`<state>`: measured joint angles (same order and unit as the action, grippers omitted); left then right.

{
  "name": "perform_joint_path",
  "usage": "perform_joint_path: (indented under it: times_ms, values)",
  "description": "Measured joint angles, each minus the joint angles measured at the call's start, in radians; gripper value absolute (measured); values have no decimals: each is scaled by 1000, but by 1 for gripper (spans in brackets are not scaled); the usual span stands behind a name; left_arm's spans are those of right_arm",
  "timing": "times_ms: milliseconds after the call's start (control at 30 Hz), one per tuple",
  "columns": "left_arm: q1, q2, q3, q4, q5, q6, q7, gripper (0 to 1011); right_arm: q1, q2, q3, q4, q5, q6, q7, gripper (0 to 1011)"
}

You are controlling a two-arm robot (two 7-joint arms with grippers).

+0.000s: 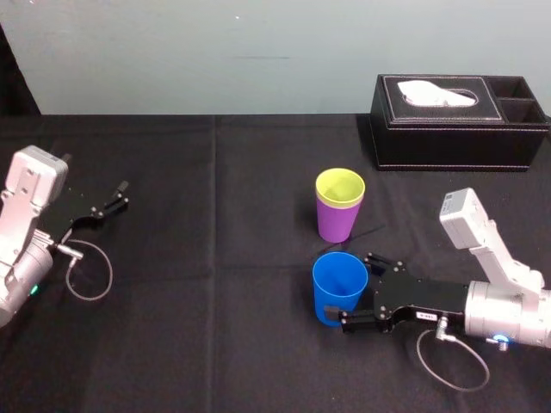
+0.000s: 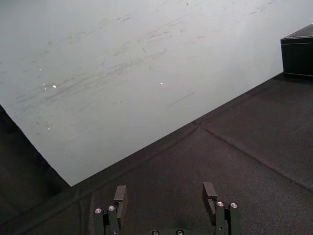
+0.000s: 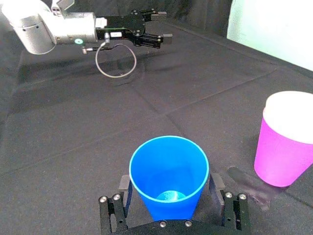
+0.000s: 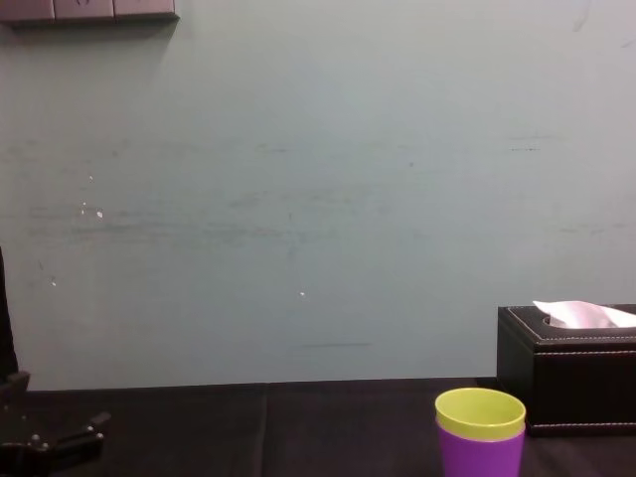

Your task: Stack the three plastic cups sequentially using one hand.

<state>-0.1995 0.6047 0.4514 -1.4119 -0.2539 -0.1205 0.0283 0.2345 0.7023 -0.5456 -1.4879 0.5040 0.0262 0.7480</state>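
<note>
The blue cup (image 1: 338,288) stands upright on the black cloth, between the fingers of my right gripper (image 1: 357,291). In the right wrist view the blue cup (image 3: 169,176) sits inside the right gripper (image 3: 169,193) with a small gap at each finger, so the gripper is open. Just behind it, the yellow-green cup (image 1: 339,187) is nested in the purple cup (image 1: 337,224); the same stack appears as a yellow-green cup (image 4: 480,411) in a purple cup (image 4: 480,455). My left gripper (image 1: 114,198) rests open at the far left, holding nothing.
A black tissue box (image 1: 456,120) stands at the back right of the table (image 1: 215,301), behind the cup stack. A loose cable loop (image 1: 90,271) hangs by the left arm. A pale wall closes the far edge.
</note>
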Motion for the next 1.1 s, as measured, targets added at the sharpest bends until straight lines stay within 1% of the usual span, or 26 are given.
perform_joint_path:
  times_ms: [233, 500, 700, 733, 867, 1100]
  values:
    - [0, 0, 0, 0, 0, 0, 0, 1011, 12, -14, -10, 11, -8, 7, -6, 1003]
    - [0, 0, 0, 0, 0, 0, 0, 1011, 12, -14, -9, 11, -8, 7, -6, 998]
    - [0, 0, 0, 0, 0, 0, 0, 1011, 10, -13, -8, 10, -7, 6, -6, 888]
    - [0, 0, 0, 0, 0, 0, 0, 1011, 10, -13, -8, 10, -7, 6, -6, 838]
    - [0, 0, 0, 0, 0, 0, 0, 1011, 10, -13, -8, 9, -7, 6, -5, 754]
    - [0, 0, 0, 0, 0, 0, 0, 1011, 10, -12, -7, 9, -6, 5, -5, 716]
